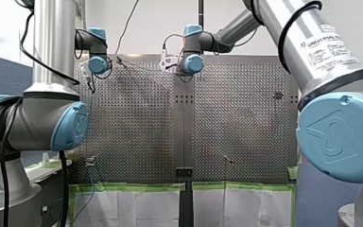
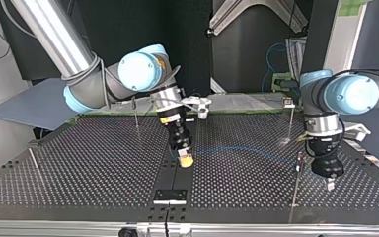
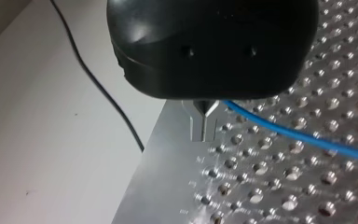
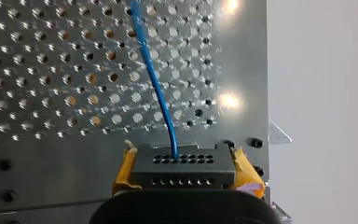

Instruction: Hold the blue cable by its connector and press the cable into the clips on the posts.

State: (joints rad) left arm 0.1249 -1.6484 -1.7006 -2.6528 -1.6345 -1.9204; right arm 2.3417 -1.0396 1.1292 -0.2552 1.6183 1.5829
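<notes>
In the right wrist view my right gripper (image 4: 186,171) is shut on a grey connector block (image 4: 182,159), one yellow pad (image 4: 127,169) on each side. The blue cable (image 4: 156,88) leaves the block and runs ahead over the perforated plate. In the top view this gripper (image 2: 185,159) hangs near the table's middle. From it the cable (image 2: 246,148) arcs toward my left gripper (image 2: 329,183). In the left wrist view my left gripper (image 3: 204,108) has its metal fingers pinched together just above the plate. The cable (image 3: 298,135) comes out beside their base.
Thin posts stand on the table (image 2: 79,163): one (image 2: 135,111) at the back left, one with a clip (image 2: 288,102) at the back right, one (image 2: 297,177) beside my left gripper, one (image 2: 35,165) leaning at the far left. A black wire (image 3: 98,84) hangs past the plate's edge.
</notes>
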